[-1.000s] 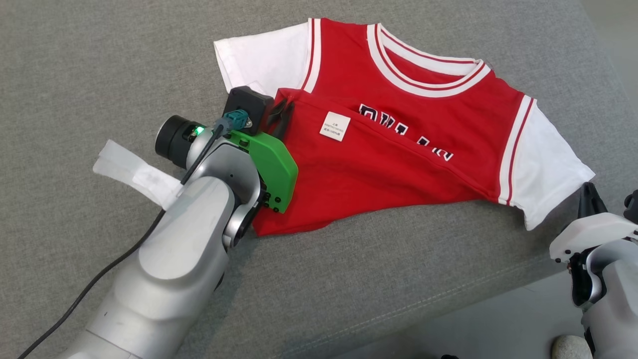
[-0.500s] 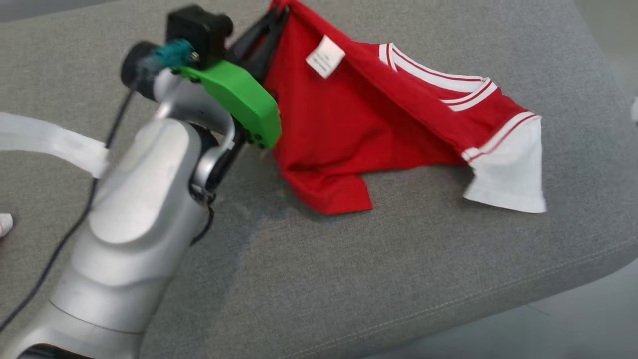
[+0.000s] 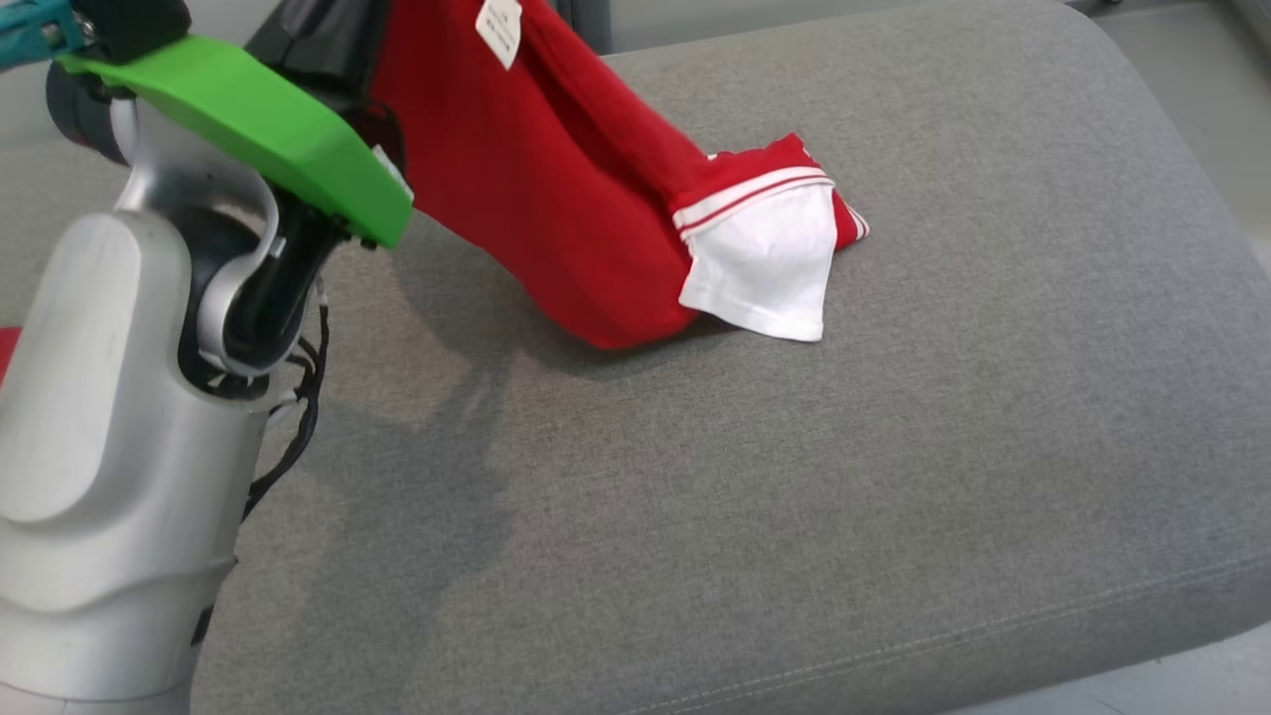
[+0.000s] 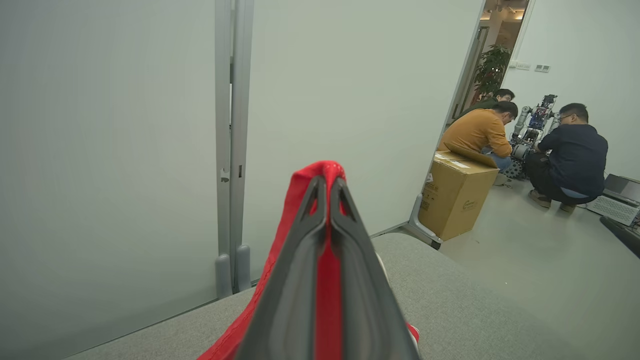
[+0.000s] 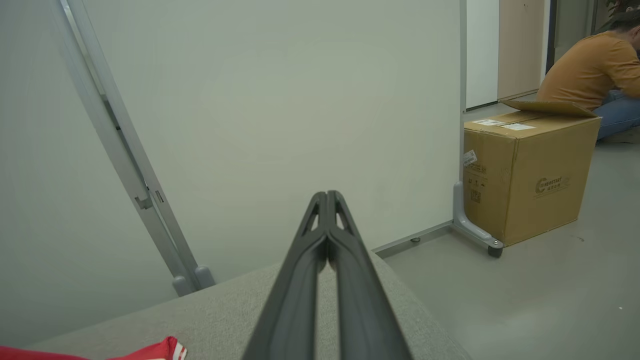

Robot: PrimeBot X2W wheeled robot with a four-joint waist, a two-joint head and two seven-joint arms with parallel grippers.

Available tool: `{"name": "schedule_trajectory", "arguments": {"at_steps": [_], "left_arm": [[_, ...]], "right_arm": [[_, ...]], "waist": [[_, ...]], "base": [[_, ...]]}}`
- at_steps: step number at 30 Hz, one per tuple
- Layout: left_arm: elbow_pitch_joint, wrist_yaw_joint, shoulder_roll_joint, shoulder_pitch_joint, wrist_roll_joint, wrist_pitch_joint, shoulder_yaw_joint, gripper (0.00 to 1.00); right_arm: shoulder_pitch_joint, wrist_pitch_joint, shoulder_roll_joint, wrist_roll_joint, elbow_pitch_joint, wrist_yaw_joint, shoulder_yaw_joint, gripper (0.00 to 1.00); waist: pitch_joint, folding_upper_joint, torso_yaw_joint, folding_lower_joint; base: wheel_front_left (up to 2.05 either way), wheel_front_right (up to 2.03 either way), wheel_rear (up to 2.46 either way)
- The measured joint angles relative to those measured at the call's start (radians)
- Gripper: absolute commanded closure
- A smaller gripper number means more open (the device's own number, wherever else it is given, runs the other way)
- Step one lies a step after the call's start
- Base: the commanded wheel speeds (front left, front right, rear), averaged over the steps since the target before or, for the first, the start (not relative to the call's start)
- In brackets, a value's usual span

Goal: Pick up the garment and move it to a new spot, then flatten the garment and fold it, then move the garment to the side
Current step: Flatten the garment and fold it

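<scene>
The garment (image 3: 556, 189) is a red shirt with white sleeves and a white label. It hangs from my raised left gripper (image 4: 327, 182), whose dark fingers (image 3: 318, 40) are shut on its red edge at the top left of the head view. Its lower fold and one white sleeve (image 3: 765, 268) still rest on the grey cushion (image 3: 794, 477). In the left wrist view, red cloth (image 4: 320, 167) wraps over the fingertips. My right gripper (image 5: 327, 196) is shut with nothing in it, held above the cushion, and a red corner of the garment (image 5: 150, 352) lies at the lower left of its view.
A pale partition wall (image 4: 125, 125) with a metal post stands behind the cushion. A cardboard box (image 5: 525, 170) sits on the floor to the right. Beyond it, three people (image 4: 570, 150) crouch around another robot. The cushion's rounded front edge (image 3: 1092, 636) runs along the bottom right.
My left gripper has closed on the garment's edge and lifted it high, so the flat shirt now hangs and drags toward the left. The head camera has also shifted.
</scene>
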Motion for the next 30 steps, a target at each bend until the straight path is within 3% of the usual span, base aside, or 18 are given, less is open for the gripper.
{"name": "schedule_trajectory", "arguments": {"at_steps": [1, 6, 16, 23, 30], "left_arm": [[-0.012, 0.008, 0.006, 0.037, -0.016, 0.032, -0.001, 1.00], [-0.073, 0.042, 0.049, 0.070, -0.025, 0.091, 0.008, 1.00], [-0.206, 0.080, 0.057, 0.081, -0.032, 0.179, 0.004, 1.00], [-0.271, 0.090, 0.054, 0.081, -0.032, 0.219, -0.016, 1.00], [-0.314, 0.104, 0.052, 0.081, -0.032, 0.247, -0.031, 1.00]], "right_arm": [[0.066, 0.015, 0.027, -0.019, 0.002, 0.001, 0.042, 0.00], [0.108, 0.014, 0.070, -0.048, -0.057, 0.004, 0.142, 0.00], [0.168, 0.019, 0.156, -0.084, -0.077, 0.004, 0.337, 0.00], [0.167, 0.019, 0.206, -0.132, 0.054, 0.005, 0.400, 0.00], [0.131, 0.017, 0.249, -0.138, 0.176, -0.006, 0.394, 0.00]], "waist": [[-0.010, 0.0000, 0.014, 0.0000], [-0.015, 0.0000, 0.035, 0.0000], [0.029, 0.0000, 0.056, 0.0000], [0.067, 0.0000, 0.089, 0.0000], [0.098, 0.0000, 0.130, 0.0000]], "base": [[0.00, 0.00, 0.00], [0.00, 0.00, 0.00], [0.00, 0.00, 0.00], [0.00, 0.00, 0.00], [0.00, 0.00, 0.00]]}}
